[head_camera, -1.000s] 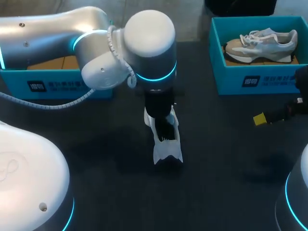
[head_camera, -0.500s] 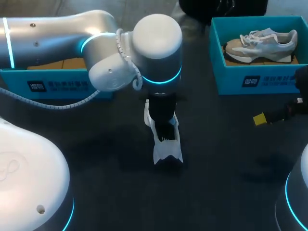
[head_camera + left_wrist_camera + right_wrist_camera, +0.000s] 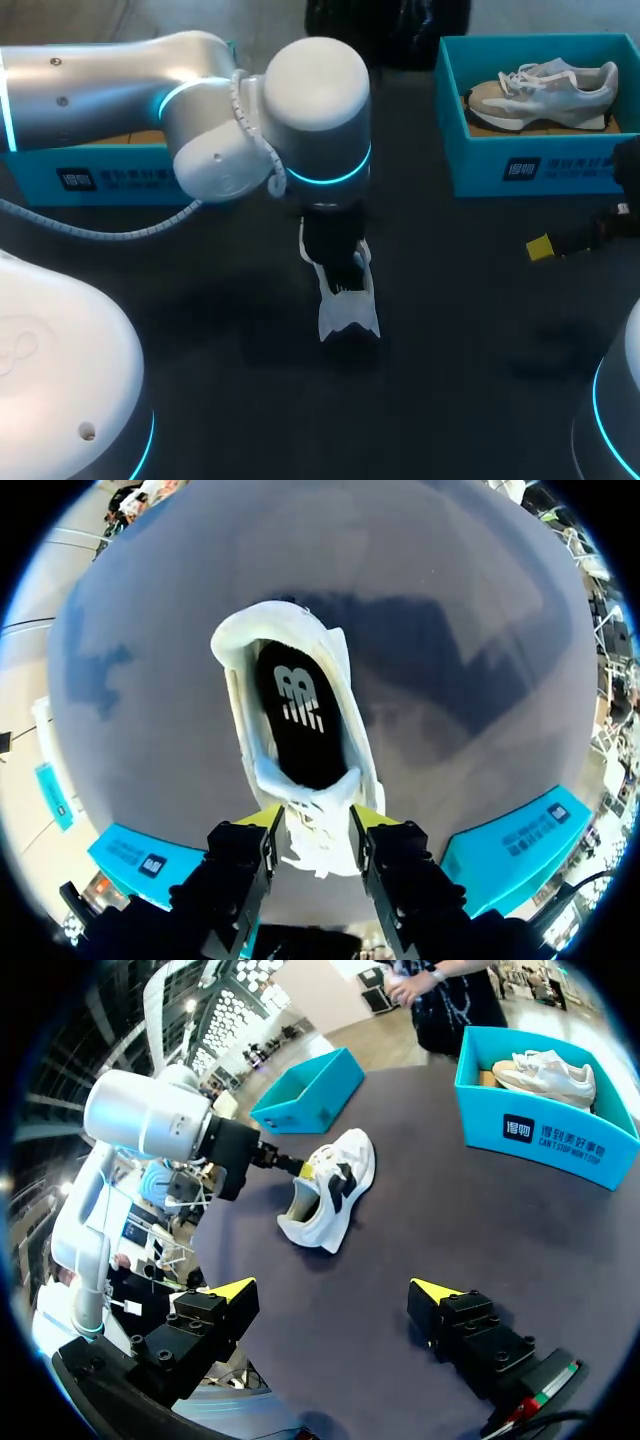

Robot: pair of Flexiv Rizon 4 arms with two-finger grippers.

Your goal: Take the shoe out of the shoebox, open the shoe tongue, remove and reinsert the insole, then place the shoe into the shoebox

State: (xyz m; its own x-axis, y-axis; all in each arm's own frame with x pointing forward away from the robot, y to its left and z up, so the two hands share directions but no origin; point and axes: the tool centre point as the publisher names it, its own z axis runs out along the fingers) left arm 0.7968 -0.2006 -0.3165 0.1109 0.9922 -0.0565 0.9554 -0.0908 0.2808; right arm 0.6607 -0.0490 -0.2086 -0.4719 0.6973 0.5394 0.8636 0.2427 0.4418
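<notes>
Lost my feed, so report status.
Left gripper shut on tongue of white shoe. Right gripper open, empty. Shoe on table, insole in. Nothing blocking.

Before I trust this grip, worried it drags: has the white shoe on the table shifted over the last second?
No. In the head view the white shoe keeps the same spot and the same gap to the right shoebox and its front wall.

White shoe (image 3: 350,316), black insole (image 3: 296,730); teal shoebox (image 3: 560,166); dark table (image 3: 450,340).
</notes>
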